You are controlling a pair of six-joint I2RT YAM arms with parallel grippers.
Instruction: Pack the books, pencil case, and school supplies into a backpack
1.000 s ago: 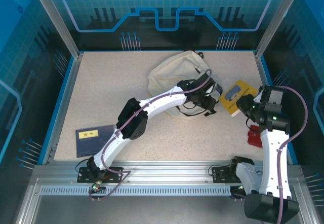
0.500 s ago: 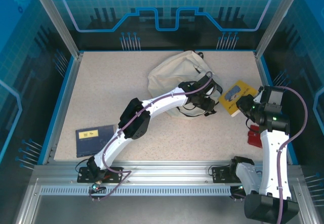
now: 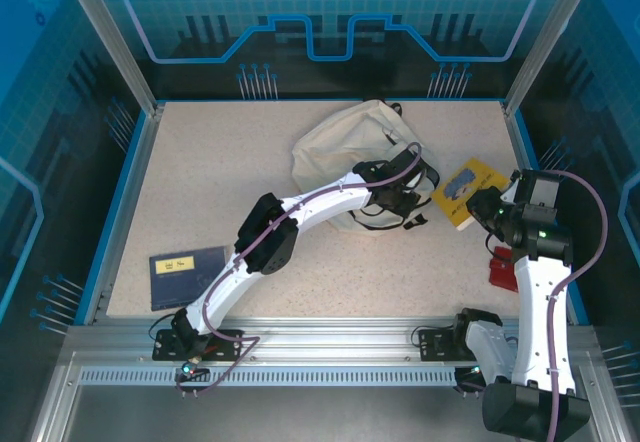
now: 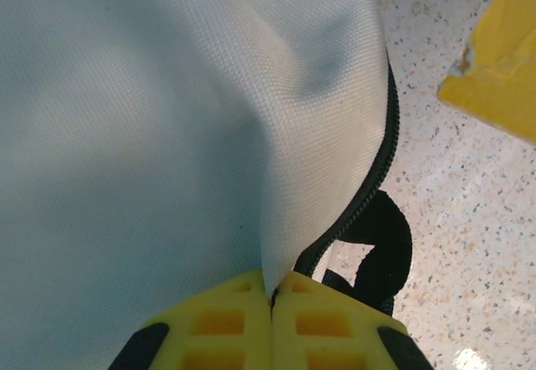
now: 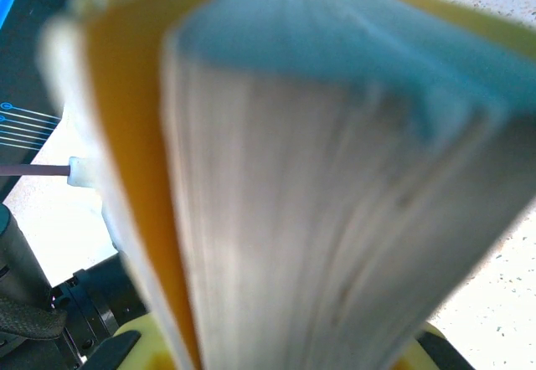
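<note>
The cream backpack [image 3: 330, 147] lies crumpled at the back middle of the table. My left gripper [image 3: 403, 205] is at its right edge, shut on a fold of the cream fabric [image 4: 167, 119] beside the dark zipper [image 4: 373, 177]; the yellow fingers [image 4: 226, 320] meet around the cloth. A black strap [image 4: 392, 244] loops just right of them. A yellow book [image 3: 470, 190] is tilted up at the right, and my right gripper [image 3: 488, 212] is shut on its near end. Its pages and yellow cover [image 5: 318, 202] are blurred in the right wrist view. A dark blue book [image 3: 187, 265] lies flat at the front left.
A red object [image 3: 503, 267] lies by the right arm near the table's right edge. A blue rim [image 3: 125, 202] borders the speckled table, with transparent walls behind. The yellow book's corner [image 4: 502, 69] lies right of the backpack in the left wrist view.
My left gripper has closed on the backpack's fabric at the zipper edge. The left arm shifted only slightly; the right arm and yellow book stayed put.
</note>
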